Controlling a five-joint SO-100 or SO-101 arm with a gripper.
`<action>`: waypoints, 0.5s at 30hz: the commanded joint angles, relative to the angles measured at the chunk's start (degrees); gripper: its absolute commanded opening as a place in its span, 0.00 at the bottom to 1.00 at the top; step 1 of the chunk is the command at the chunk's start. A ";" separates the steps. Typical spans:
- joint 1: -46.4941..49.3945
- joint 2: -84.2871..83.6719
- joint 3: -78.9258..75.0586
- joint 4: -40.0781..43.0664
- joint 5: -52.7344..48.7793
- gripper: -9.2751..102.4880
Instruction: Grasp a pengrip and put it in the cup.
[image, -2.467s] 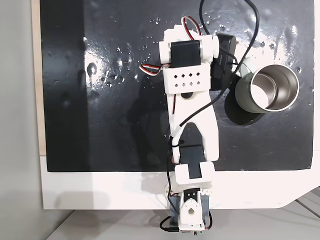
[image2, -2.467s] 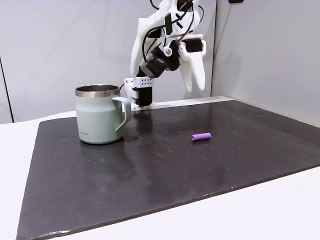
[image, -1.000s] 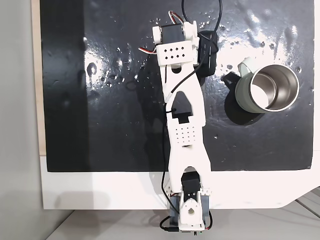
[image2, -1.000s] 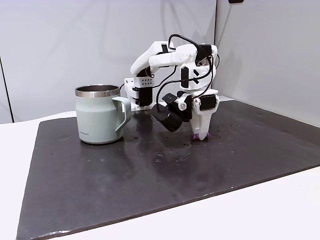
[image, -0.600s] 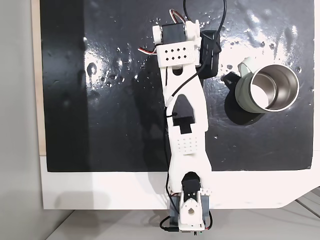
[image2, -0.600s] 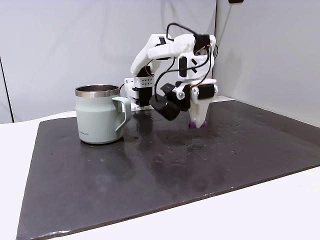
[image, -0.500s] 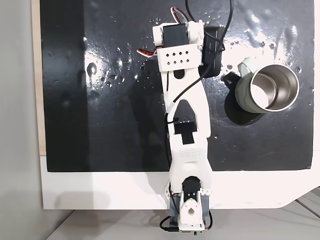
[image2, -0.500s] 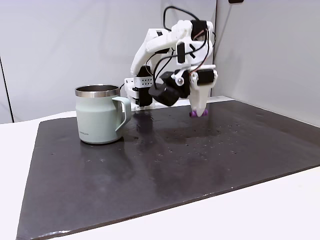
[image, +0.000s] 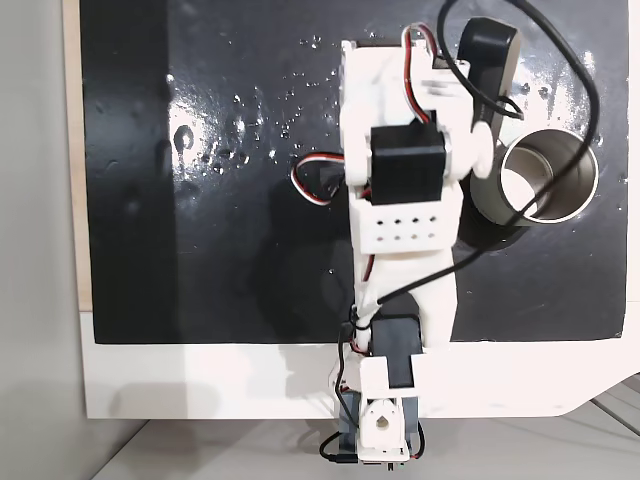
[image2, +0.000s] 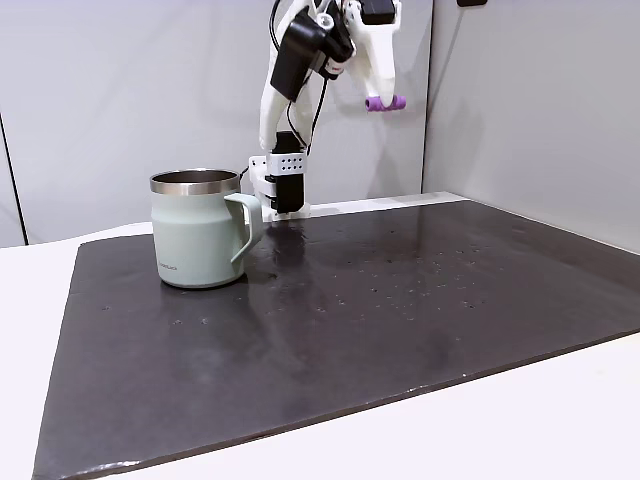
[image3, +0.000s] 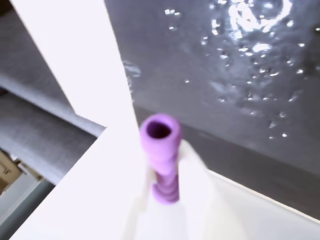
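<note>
Wrist view shows the small purple ribbed tube, the pengrip (image3: 161, 157), pinched mid-length by the white end effector (image3: 165, 200), closed on it high above the tabletop. It looks soft and light; squeezing harder may squirt it loose. The grey-green steel-lined cup (image2: 198, 228) stands near the tabletop's far edge.

White printed-plastic arm (image: 400, 200), black servo blocks (image: 407, 165) set into the links. One panel has two rows of small round holes (image: 405, 230). Thin black cables (image: 560, 50) loop loose over it, plus a red-white-black servo lead (image: 315, 178). Black camera module (image: 487, 50) near the tip. White tapered hand (image2: 378, 62).
</note>
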 joint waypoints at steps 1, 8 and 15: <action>3.34 7.91 0.79 0.53 -2.90 0.08; 13.89 15.91 11.60 0.53 -8.79 0.08; 26.63 17.14 16.08 0.53 -15.82 0.08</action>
